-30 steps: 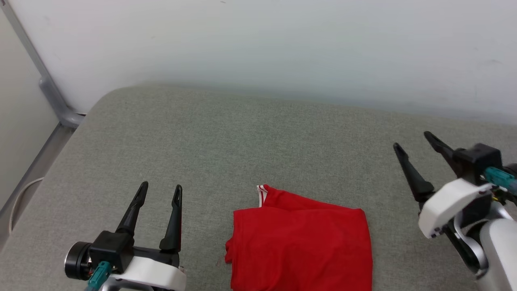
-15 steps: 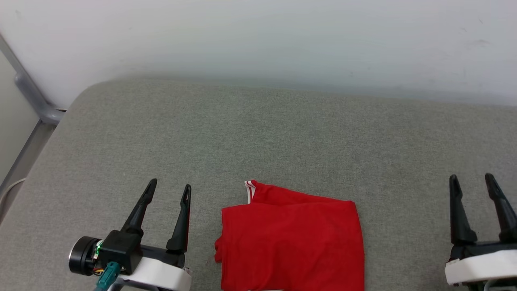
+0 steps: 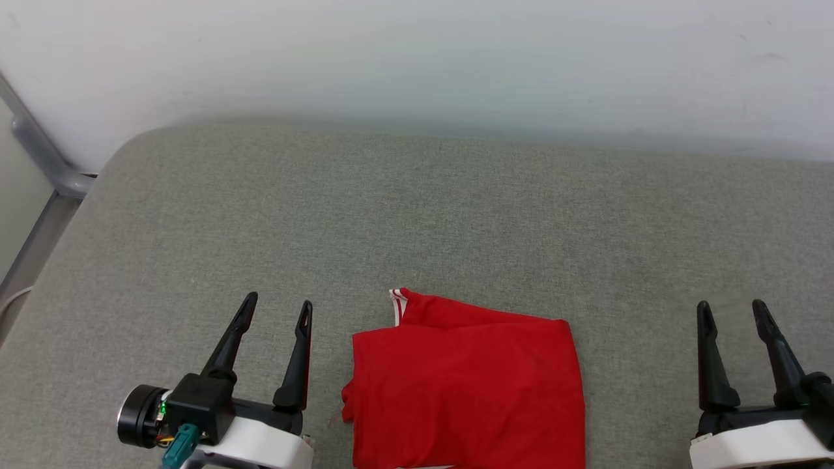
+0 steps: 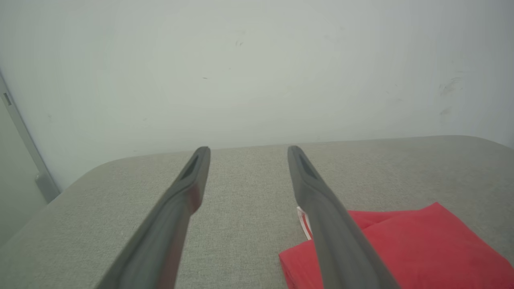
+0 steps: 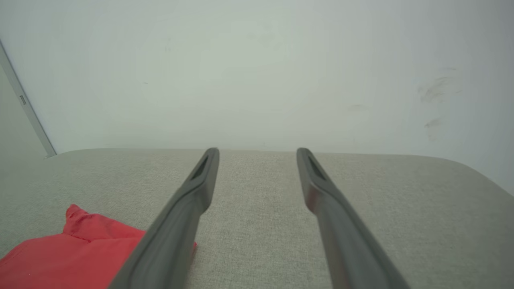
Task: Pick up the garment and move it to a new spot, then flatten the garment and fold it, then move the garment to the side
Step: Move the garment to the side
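- Head view: the left gripper [image 3: 279,301] hangs at the near left over the grey padded bench [image 3: 417,215], its two dark fingers spread wide with nothing between them and touching nothing.
- The right gripper [image 3: 730,304] sits at the near right, equally wide apart and empty.
- The garment [image 3: 466,391] lies folded, plain red side up, on the near middle of the bench between the two grippers. It is just beside the left one and farther from the right, with striped trim [image 3: 395,303] showing at its far left corner.
- Left wrist view: the left gripper [image 4: 247,149] is spread wide above bare bench [image 4: 401,168]. The garment [image 4: 413,245] lies to its right, partly hidden behind the right-hand finger, and whether they touch cannot be told here.
- Right wrist view: the right gripper [image 5: 258,151] is wide and empty, pointing toward the pale wall [image 5: 257,60]. The garment [image 5: 72,253] lies at its near left.
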Motion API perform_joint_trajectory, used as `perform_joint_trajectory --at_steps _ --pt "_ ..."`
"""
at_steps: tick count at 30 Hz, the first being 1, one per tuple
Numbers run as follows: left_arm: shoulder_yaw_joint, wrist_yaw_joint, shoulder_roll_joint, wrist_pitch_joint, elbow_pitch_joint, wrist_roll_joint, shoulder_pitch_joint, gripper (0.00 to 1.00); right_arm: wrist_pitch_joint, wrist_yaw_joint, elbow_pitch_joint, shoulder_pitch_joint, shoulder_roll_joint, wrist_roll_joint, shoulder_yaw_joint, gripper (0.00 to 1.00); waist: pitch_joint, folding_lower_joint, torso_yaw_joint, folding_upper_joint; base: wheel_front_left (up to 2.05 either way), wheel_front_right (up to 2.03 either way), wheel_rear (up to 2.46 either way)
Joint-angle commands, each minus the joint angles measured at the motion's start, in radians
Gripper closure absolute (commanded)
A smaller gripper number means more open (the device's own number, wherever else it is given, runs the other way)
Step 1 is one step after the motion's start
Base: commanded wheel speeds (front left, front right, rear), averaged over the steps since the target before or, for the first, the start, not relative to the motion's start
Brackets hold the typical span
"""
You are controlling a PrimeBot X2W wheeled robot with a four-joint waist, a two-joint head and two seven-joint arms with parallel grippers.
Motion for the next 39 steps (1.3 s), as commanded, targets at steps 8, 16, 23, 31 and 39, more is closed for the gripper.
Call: perform_joint_trajectory --at_steps 8,16,23,31,39 --pt "-0.009 -0.002 -0.001 -0.002 0.007 0.0 0.004 0.0 0.137 -0.001 0.023 -0.006 -0.042 0.047 0.063 0.0 0.004 0.0 0.014 0.0 0.0 0.0 0.0" --pt "-0.017 -0.002 0.003 -0.002 0.014 0.003 -0.019 0.0 0.693 -0.001 -0.036 -0.084 -0.124 0.254 0.184 0.0 0.046 0.0 0.028 0.0 0.0 0.0 0.0" --pt "-0.046 -0.001 -0.005 -0.002 0.025 0.001 -0.052 0.0 1.151 -0.001 -0.063 -0.131 -0.118 0.279 0.189 0.0 0.1 0.0 0.091 0.0 0.0 0.0 0.0" --pt "-0.047 -0.001 -0.012 -0.002 0.022 -0.003 -0.079 0.0 1.227 -0.001 -0.004 -0.152 -0.068 0.221 0.18 0.0 0.151 0.0 0.15 0.0 0.0 0.0 0.0" --pt "-0.051 -0.001 -0.021 -0.002 0.023 -0.003 -0.095 0.0 1.235 -0.001 0.098 -0.151 -0.058 0.2 0.243 0.0 0.176 0.0 0.176 0.0 0.0 0.0 0.0"
